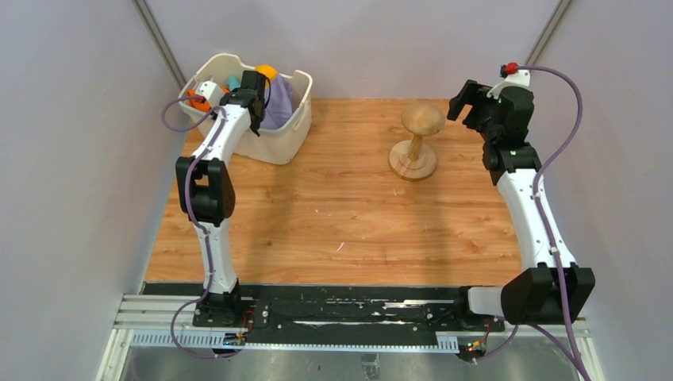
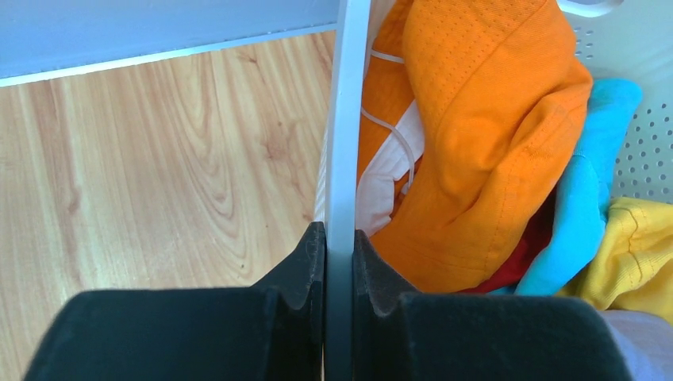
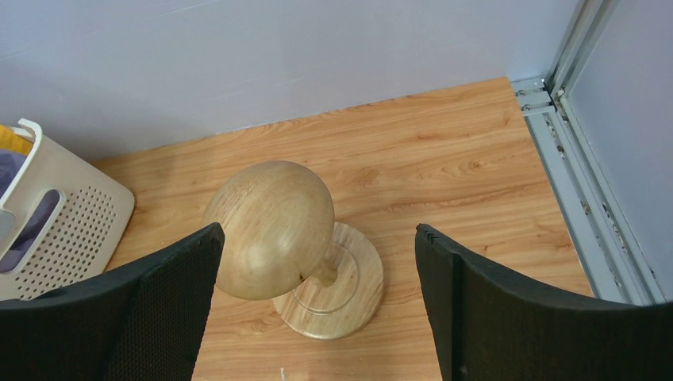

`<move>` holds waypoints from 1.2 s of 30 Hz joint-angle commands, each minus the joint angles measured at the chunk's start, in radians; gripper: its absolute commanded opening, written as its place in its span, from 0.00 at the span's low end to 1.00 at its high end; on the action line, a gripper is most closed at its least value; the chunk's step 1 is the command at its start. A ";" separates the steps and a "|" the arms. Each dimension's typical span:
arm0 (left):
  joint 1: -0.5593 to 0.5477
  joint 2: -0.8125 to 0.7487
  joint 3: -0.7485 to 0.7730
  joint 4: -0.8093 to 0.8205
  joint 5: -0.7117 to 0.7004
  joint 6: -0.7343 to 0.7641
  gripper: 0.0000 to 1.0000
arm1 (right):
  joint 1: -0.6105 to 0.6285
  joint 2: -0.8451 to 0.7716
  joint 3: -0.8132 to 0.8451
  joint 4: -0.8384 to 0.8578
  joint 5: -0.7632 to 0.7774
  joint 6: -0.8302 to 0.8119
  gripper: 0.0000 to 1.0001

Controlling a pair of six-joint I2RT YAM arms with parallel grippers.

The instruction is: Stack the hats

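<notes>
The hats lie heaped inside the white perforated basket [image 1: 282, 143] at the back left. They are the orange hat [image 2: 476, 119], teal hat [image 2: 587, 182], yellow hat [image 2: 635, 246], a strip of the red hat [image 2: 528, 254] and a corner of the lavender hat [image 2: 635, 341]. The top view shows orange [image 1: 198, 101], teal [image 1: 232, 82], yellow [image 1: 266, 71] and lavender [image 1: 279, 103]. My left gripper [image 1: 255, 121] [image 2: 340, 234] is shut on the basket's near rim [image 2: 347, 119], beside the orange hat. My right gripper [image 1: 464, 99] [image 3: 319, 230] is open and empty, to the right of the wooden stand.
The wooden mushroom-shaped stand [image 1: 419, 127] [image 3: 274, 230] stands bare at the back right of the wooden table. The basket's corner [image 3: 71, 230] shows at the left of the right wrist view. Grey walls and metal frame posts [image 3: 587, 198] close in the table.
</notes>
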 commanded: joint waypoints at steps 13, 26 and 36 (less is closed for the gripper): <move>0.011 0.128 0.020 0.622 -0.100 0.165 0.16 | -0.015 0.003 -0.007 0.022 -0.021 0.004 0.89; 0.001 -0.063 -0.219 0.823 0.068 0.218 0.59 | -0.015 0.012 -0.006 0.023 -0.041 0.008 0.89; -0.043 -0.345 -0.350 0.860 0.114 0.416 0.72 | -0.015 0.027 -0.004 0.031 -0.066 0.025 0.89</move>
